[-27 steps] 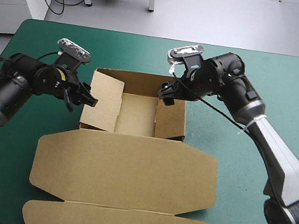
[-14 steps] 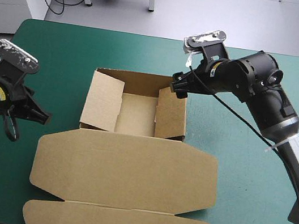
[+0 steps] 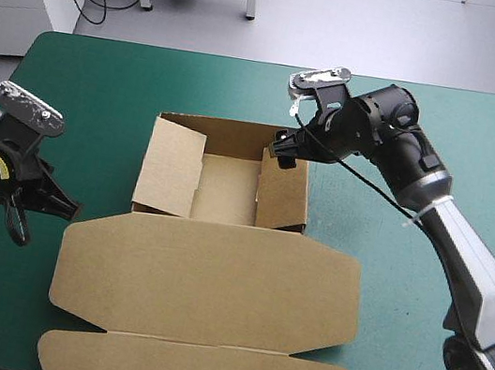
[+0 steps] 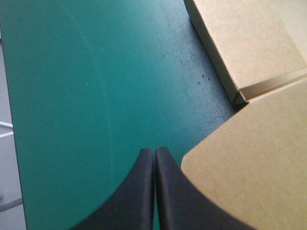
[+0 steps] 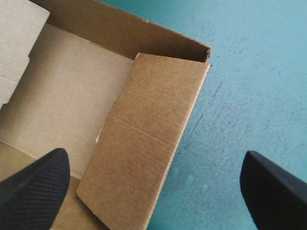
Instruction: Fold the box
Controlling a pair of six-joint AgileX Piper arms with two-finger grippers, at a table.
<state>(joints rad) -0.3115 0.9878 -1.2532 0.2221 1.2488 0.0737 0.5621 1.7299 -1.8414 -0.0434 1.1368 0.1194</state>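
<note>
Box sitting at table centre, tray open, lid lying flat toward 6 o'clock. Left gripper hovering clenched at box's 9 o'clock, just beside lid corner. Right gripper hanging released over tray's right wall, 1 o'clock.

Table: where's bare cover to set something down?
Bare teal-green cover runs between the box's far wall and its own far edge; also right of the flat lid, up to the right arm. Crowded: beside the lid's left edge, at the left end effector, and the box's far right corner, at the right end effector.
</note>
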